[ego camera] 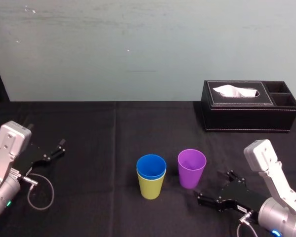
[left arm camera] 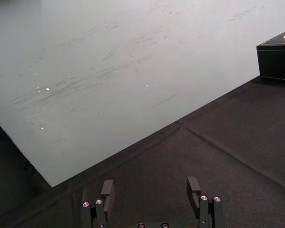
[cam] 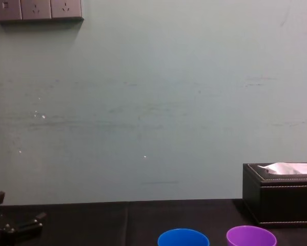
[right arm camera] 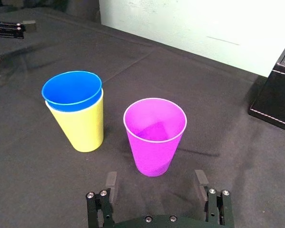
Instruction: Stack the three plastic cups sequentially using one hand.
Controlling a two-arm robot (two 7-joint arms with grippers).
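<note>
Right gripper (right arm camera: 155,184), fingers apart, sits just short of the upright purple cup (right arm camera: 155,137). Blue cup (right arm camera: 72,90) is nested in the yellow-green cup (right arm camera: 83,126). Left gripper (left arm camera: 150,183) is parked, fingers apart.

Bare cloth (ego camera: 98,148) lay between right gripper (ego camera: 210,187) and purple cup (ego camera: 191,168), narrow gap parted it from blue cup (ego camera: 151,166) nested in yellow cup (ego camera: 151,188), box (ego camera: 246,107) stood well behind.

The head view looks steeply down on the black cloth-covered table (ego camera: 88,128). The low chest view faces the far pale wall (cam: 153,128), catching rims of the blue plastic cup (cam: 183,238) and purple plastic cup (cam: 251,237). The right wrist view sees both close up; the left wrist view faces the far-right black tissue box (left arm camera: 278,59), shared with head and chest.
</note>
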